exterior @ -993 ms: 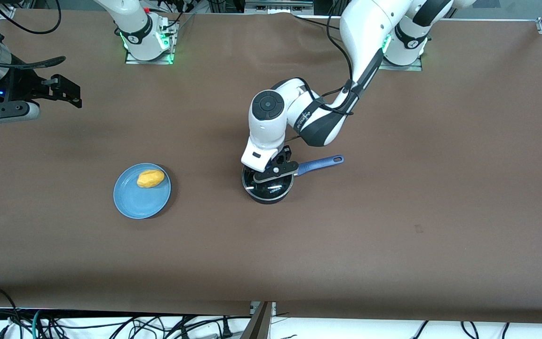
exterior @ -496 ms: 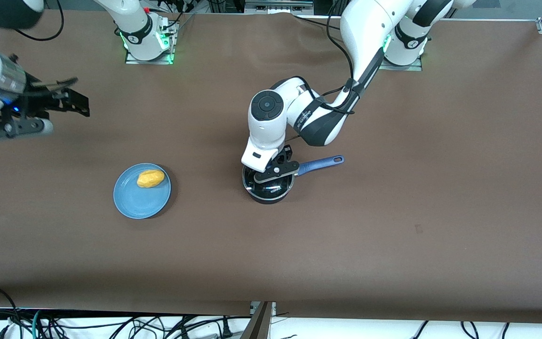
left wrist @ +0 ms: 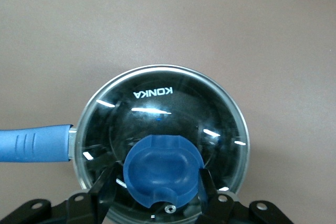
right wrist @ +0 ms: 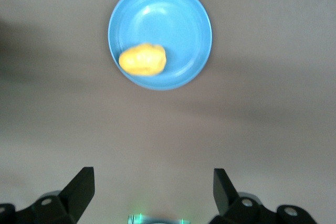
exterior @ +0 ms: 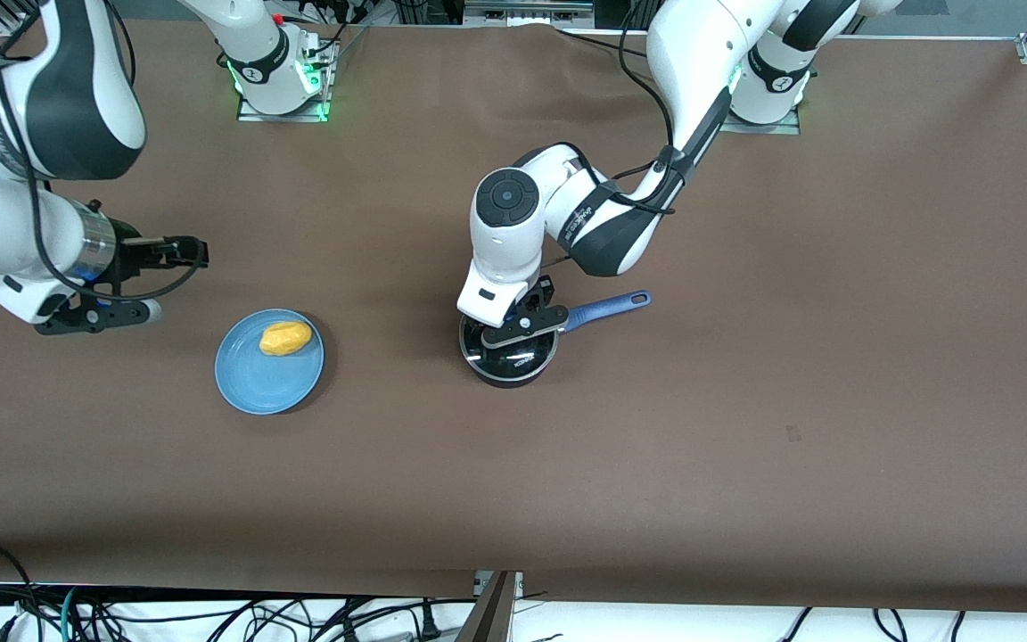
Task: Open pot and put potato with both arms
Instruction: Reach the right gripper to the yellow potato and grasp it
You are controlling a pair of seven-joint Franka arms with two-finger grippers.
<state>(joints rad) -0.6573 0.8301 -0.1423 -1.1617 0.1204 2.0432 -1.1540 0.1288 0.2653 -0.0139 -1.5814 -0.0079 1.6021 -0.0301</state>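
Observation:
The black pot (exterior: 513, 366) with its blue handle (exterior: 607, 308) stands mid-table, its glass lid (left wrist: 157, 108) on it. My left gripper (exterior: 522, 328) is down on the lid, and in the left wrist view (left wrist: 160, 182) its fingers are part open around the blue knob (left wrist: 163, 169). The yellow potato (exterior: 285, 338) lies on the blue plate (exterior: 255, 383) toward the right arm's end. My right gripper (exterior: 197, 250) is open and empty in the air beside the plate. In the right wrist view (right wrist: 152, 177) it faces the potato (right wrist: 143, 59) and the plate (right wrist: 178, 19).
The brown table (exterior: 745, 401) carries only the plate and the pot. Both arm bases (exterior: 277, 80) stand along its edge farthest from the front camera. Cables hang below the edge nearest the front camera.
My right arm has swung in from the table's end toward the plate, and its gripper has come closer to it. The left gripper and the pot have stayed in place.

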